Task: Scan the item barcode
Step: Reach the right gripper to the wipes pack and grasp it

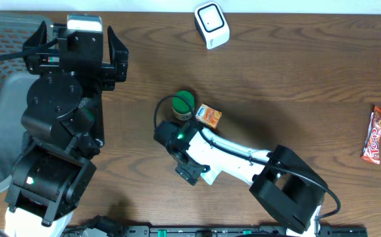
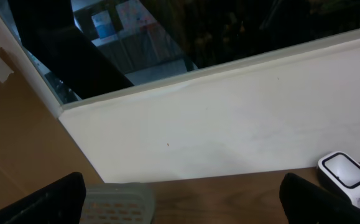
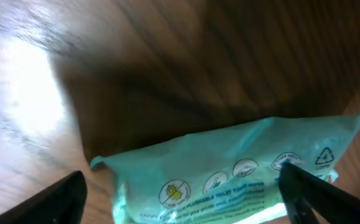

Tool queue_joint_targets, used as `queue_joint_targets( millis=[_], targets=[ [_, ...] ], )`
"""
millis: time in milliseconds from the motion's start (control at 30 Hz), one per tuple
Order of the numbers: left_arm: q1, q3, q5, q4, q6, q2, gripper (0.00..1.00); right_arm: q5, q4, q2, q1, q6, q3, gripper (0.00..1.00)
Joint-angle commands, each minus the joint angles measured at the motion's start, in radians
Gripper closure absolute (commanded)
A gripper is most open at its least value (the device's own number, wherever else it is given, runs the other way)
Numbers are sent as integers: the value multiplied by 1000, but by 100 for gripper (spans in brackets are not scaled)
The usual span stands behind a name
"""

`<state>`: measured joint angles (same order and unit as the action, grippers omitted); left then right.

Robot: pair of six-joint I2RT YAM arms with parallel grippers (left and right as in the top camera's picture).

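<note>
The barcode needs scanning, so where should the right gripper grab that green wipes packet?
From above, pinching across its flat body near the sealed end: the wipes packet lies flat on the table, looks soft, and the open right gripper hangs just over it.

Blurred right wrist view, glare on table

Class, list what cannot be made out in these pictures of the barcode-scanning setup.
- Pale green plastic wipes packet: right wrist view, bottom edge cuts it off; no barcode visible, print blurred.
- White box-shaped scanner: left wrist view, right edge cuts it off.
- Small orange packet: overhead, print too small to read.
</note>
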<state>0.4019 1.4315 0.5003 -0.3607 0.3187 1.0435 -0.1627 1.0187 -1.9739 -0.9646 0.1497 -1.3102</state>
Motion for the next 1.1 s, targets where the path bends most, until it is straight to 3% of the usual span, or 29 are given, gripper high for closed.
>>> queue_joint_targets(
  millis=[0,67,167,267,733,933,1067],
  targets=[
    [-4,16,6,2,10,-6,0,-32,-16,-12,-13,18,45,16],
    [-4,16,6,2,10,-6,0,-32,-31,-12,-12,19,73,34],
    [-4,16,6,2,10,-6,0,-52,-40,-12,-12,41,99,76],
    [-4,16,6,2,10,-6,0,-97,-39,-12,-11,64,93,99],
    [-4,16,6,2,10,-6,0,-29,155,71,55,76,-186,99],
    [-4,16,6,2,10,-6,0,12,130,107,236,238,-226,99],
    [-4,16,6,2,10,-6,0,62,72,104,370,430,-225,99]
  ],
)
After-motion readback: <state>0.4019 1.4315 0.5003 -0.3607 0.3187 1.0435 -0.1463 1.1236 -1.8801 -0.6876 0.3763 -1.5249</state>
